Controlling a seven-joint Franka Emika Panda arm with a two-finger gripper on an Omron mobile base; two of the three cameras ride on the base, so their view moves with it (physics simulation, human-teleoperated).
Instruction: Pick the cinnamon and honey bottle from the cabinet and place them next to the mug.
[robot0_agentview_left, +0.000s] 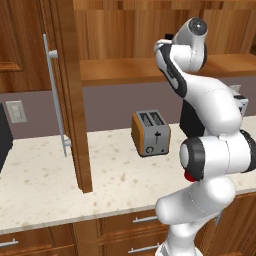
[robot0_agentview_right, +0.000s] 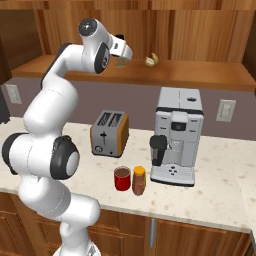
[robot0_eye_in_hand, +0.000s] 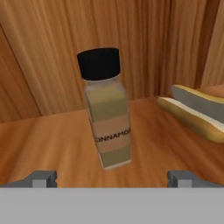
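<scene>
Left base view: the arm rises before the open cabinet (robot0_agentview_left: 65, 100). Right base view: the honey bottle (robot0_agentview_right: 139, 180) stands beside the mug (robot0_agentview_right: 122, 178) on the bench (robot0_agentview_right: 220, 195). Hand view: the pincer (robot0_eye_in_hand: 112, 177), wide open and empty, faces the cinnamon (robot0_eye_in_hand: 106, 109) upright on the shelf.

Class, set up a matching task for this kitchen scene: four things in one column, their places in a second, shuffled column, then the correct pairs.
Things:
1. cinnamon
2. honey bottle
3. toaster
4. hand

Places:
A. on the counter, left of the coffee machine
B. up at the cabinet shelf, open
C. on the counter beside the mug
D. upright on the cabinet shelf

Pairs: 1-D, 2-C, 3-A, 4-B
</scene>
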